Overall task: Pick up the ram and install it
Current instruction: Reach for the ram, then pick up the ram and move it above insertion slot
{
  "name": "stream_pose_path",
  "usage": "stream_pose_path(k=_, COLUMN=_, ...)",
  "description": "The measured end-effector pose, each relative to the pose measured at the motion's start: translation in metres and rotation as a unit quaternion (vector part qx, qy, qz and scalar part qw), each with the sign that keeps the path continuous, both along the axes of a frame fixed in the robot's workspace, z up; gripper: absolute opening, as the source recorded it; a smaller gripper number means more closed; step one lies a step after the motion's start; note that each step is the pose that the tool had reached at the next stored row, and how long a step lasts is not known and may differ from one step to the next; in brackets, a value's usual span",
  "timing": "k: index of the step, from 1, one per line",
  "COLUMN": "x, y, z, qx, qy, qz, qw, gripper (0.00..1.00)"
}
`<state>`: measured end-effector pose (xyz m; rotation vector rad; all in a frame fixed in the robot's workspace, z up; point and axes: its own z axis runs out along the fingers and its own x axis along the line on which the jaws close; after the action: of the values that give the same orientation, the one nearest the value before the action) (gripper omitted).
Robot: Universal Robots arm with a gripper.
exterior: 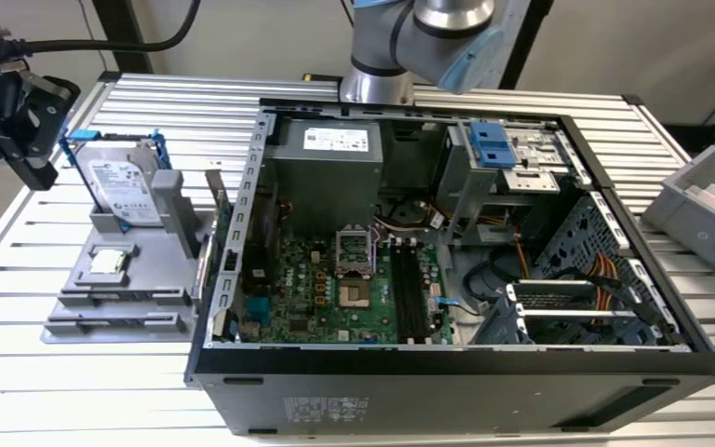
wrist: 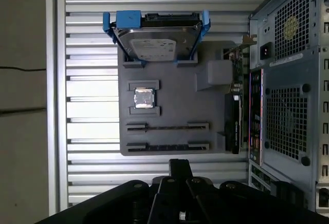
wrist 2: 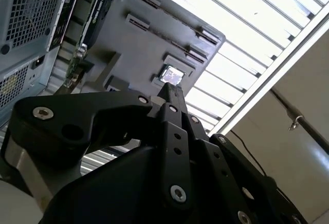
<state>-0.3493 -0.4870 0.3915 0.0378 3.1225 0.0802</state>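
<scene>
Black two-finger hand [wrist: 180,163]: fingertips pressed together in both wrist views, nothing seen betw. them. In exterior view it hangs above the ribbed aluminium bench [exterior: 34,372], to the exterior view's left of the grey plastic tray [wrist: 175,90], apart from it.

On tray:
- silver hard drive in blue frame [wrist: 157,41] at one end
- small square silver processor chip [wrist: 144,98] mid-tray
- two long narrow slots [wrist: 167,128] at the other end, thin dark line along each
- dark card w/ metal bracket [wrist: 234,116] upright on the tray edge nearest the open black PC case [exterior: 457,368], which sits just beside the tray

Position of the ram: cannot tell, whether in the tray slots or on the green motherboard [exterior: 295,303] inside the case.
</scene>
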Motion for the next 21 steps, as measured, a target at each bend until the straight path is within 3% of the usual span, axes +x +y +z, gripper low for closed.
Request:
stream_pose_path(k=10, x=0.0, y=0.0002, z=0.0, qx=0.0, qy=0.0001, qz=0.001, qw=1.0, gripper=0.0)
stream_pose_path(k=21, x=0.0, y=0.0002, z=0.0, qx=0.0, qy=0.0, qz=0.021, qw=0.99977, gripper=0.0)
